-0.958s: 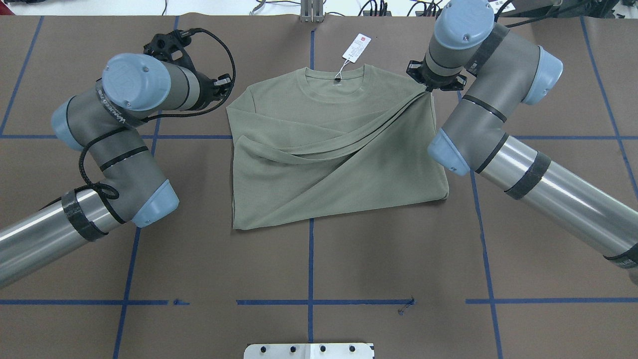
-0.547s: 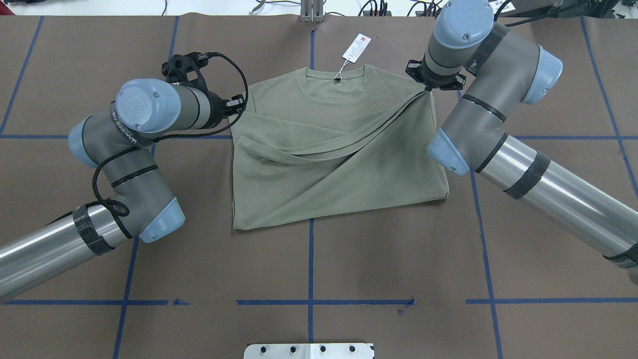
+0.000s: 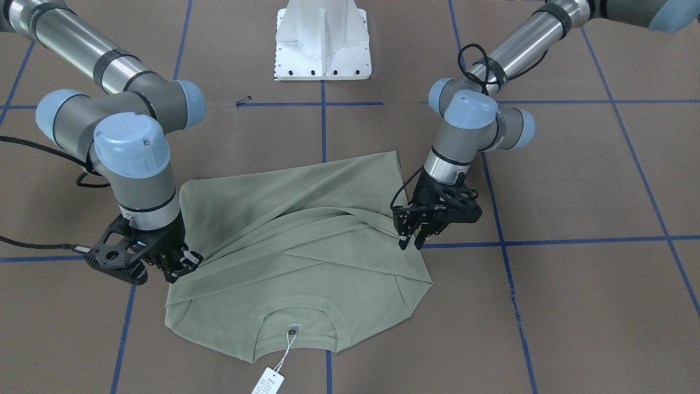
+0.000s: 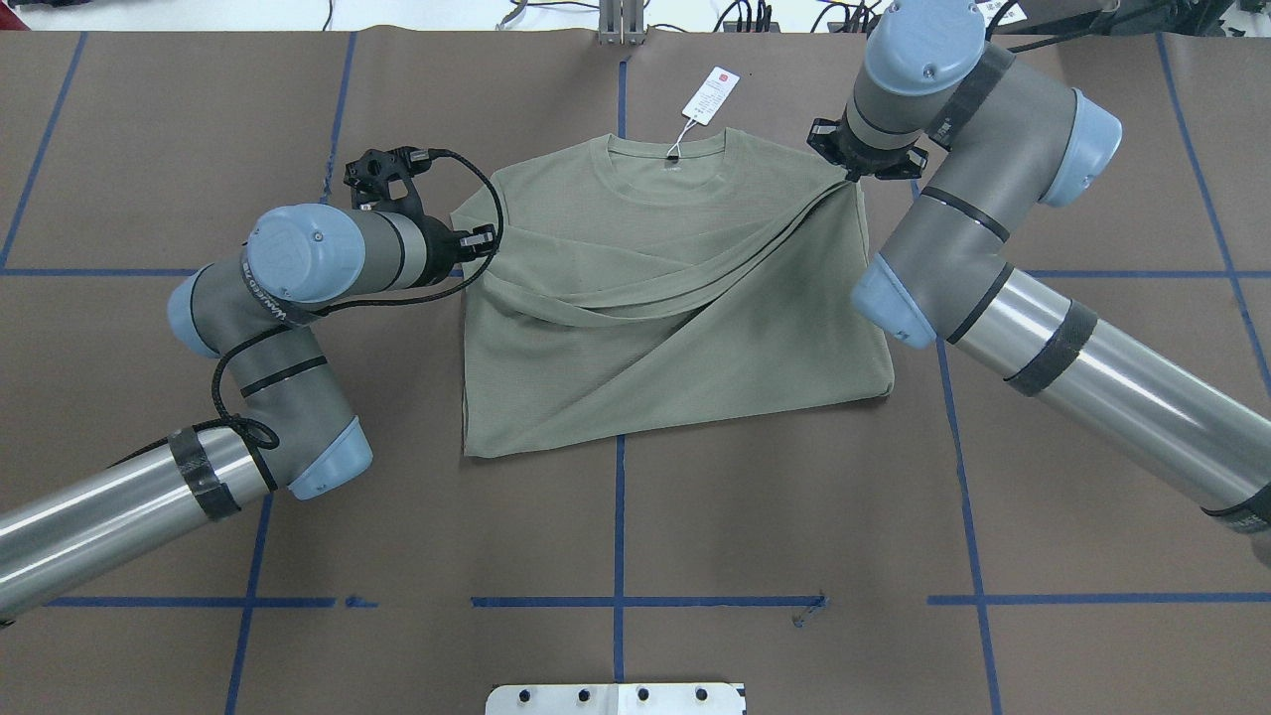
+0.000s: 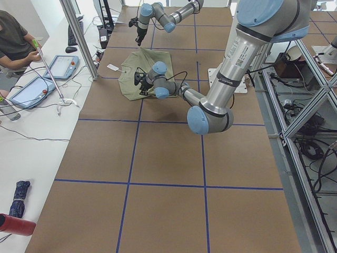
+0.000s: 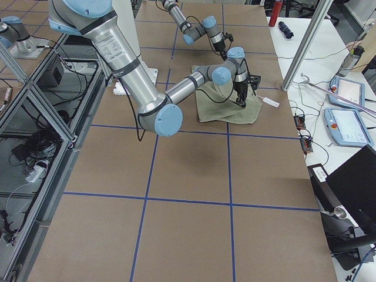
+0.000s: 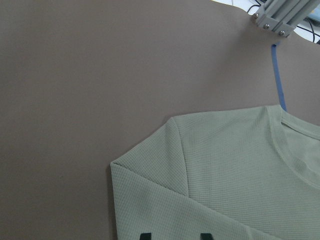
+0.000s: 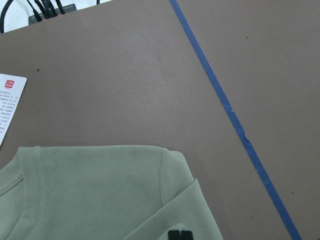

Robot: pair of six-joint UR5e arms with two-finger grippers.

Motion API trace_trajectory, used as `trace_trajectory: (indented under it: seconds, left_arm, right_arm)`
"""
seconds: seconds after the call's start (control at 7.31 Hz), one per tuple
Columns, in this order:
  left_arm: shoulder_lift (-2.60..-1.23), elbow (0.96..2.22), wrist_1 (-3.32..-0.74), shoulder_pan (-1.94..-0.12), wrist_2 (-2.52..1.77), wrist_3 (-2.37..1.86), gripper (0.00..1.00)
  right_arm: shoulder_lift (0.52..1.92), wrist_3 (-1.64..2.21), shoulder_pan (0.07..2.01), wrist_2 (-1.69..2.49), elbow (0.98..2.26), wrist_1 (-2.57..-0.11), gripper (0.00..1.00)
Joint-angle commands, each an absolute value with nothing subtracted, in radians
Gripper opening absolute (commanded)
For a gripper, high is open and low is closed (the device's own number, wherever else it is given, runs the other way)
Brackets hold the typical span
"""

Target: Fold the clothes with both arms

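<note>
The sage-green shirt (image 4: 675, 328) lies on the brown table, collar at the far side, with its white hang tag (image 4: 710, 95) beyond the collar. Diagonal folds run across it from its right shoulder. My right gripper (image 4: 852, 177) is shut on the fabric at that shoulder; its fingertips (image 8: 180, 234) show pressed together on the shirt (image 8: 100, 195). My left gripper (image 4: 479, 248) hangs open over the shirt's left edge by the folded sleeve. Its fingertips (image 7: 145, 235) stand apart above the cloth (image 7: 225, 165). In the front-facing view the left gripper (image 3: 411, 242) is on the right and the right gripper (image 3: 183, 264) on the left.
The white pedestal base (image 3: 322, 41) stands at the robot's side of the table. Blue tape lines (image 4: 618, 516) cross the brown surface. An aluminium post (image 7: 275, 17) rises at the far edge. An operator's bench with tablets (image 5: 47, 74) lies beyond it.
My left arm has swung in toward the shirt, bringing its gripper from beside the left shoulder to over the left sleeve fold. The right arm and the shirt have not moved.
</note>
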State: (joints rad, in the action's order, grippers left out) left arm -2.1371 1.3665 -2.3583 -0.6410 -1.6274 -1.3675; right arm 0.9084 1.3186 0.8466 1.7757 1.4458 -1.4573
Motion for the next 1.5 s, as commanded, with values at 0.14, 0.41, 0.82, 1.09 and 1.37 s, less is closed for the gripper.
trace_trajectory:
  seconds: [0.14, 0.41, 0.82, 1.09, 1.37]
  left_arm:
    - [-2.135, 1.367, -2.358, -0.615, -1.632, -1.367, 0.43]
    - [-2.134, 1.371, -2.353, -0.615, -1.634, -1.365, 0.00]
    - [-2.138, 1.425, -2.347, -0.658, -1.666, -1.364, 0.00]
    - [-2.141, 1.450, -2.321, -0.776, -1.755, -1.303, 0.00]
    - [-2.148, 1.427, -2.319, -0.795, -1.744, -1.301, 0.00]
  right_arm:
    - [0.908, 1.319, 0.847, 1.776, 1.451, -1.457, 0.00]
    - [0.908, 1.322, 0.847, 1.792, 1.454, -1.456, 0.00]
    - [0.908, 1.318, 0.857, 1.809, 1.454, -1.454, 0.00]
    - [0.913, 1.312, 0.876, 1.809, 1.448, -1.453, 0.00]
    - [0.911, 1.307, 0.876, 1.806, 1.413, -1.450, 0.00]
